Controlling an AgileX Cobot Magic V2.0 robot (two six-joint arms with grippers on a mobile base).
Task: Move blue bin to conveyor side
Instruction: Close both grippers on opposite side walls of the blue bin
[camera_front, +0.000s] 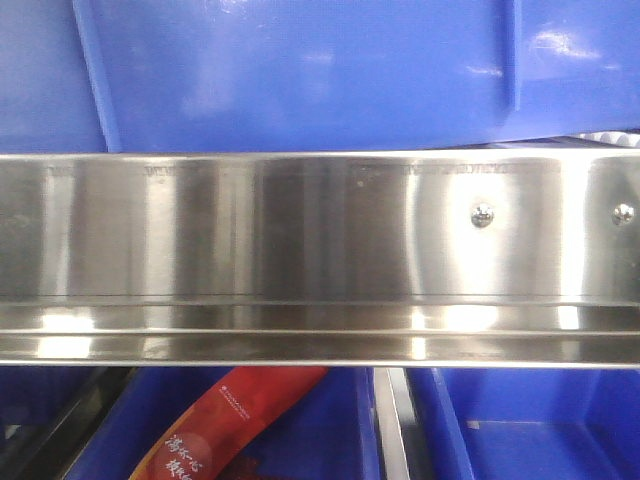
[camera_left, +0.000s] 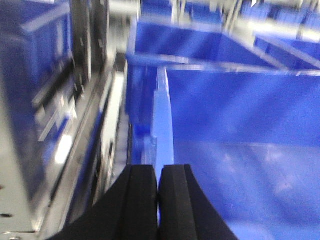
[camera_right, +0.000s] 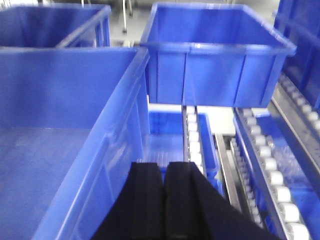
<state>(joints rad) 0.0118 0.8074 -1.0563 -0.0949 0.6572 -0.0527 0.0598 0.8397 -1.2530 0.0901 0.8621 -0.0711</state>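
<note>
Between the two wrists sits the blue bin (camera_right: 75, 150): its open cavity lies right of the left gripper (camera_left: 159, 200) and left of the right gripper (camera_right: 165, 200), and both side rims run straight ahead from them. The left is nearer, with the rim leading into its closed seam. The right hangs just outside the wall. Both are pressed together, on nothing I can make out. The conveyor side does not show; roller tracks (camera_right: 272, 175) lie right of the right gripper.

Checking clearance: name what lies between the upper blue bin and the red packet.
A stainless steel rail, between blue bin and red packet, in the front-facing view.
</note>
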